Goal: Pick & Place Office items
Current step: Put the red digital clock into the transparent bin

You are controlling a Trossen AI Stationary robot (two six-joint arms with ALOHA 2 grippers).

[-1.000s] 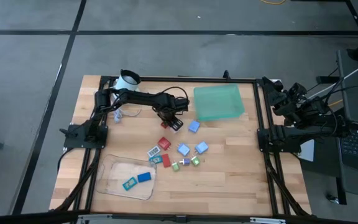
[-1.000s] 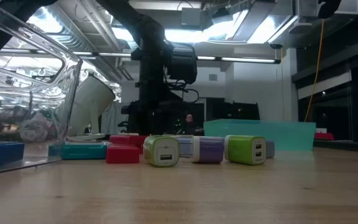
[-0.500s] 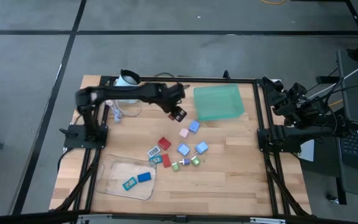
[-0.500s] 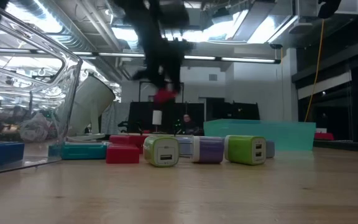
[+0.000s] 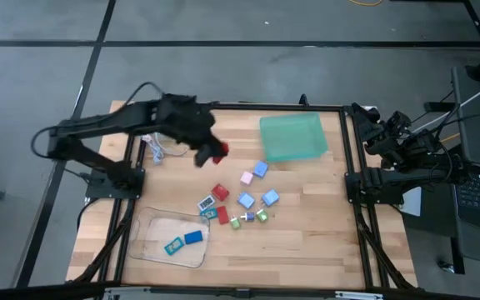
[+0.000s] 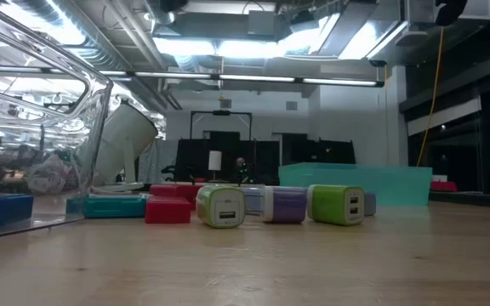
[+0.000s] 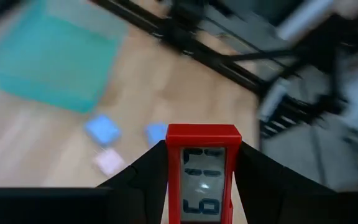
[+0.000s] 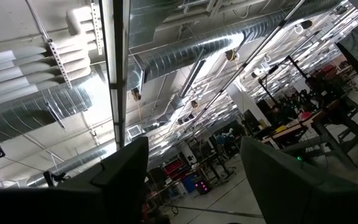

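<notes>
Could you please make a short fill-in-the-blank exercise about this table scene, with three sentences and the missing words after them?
1. The left gripper is shut on a small ____ timer with a grey display.
2. In the clear tray, a blue piece lies beside a ____ piece.
3. The right gripper is open and points up at the ____.

Missing words: red; teal; ceiling

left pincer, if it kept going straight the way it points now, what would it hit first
Probably bare table. The left pincer, shut on a red clock-like piece, aims between the blue pieces and the table's frame rail; depth is unclear.
</notes>
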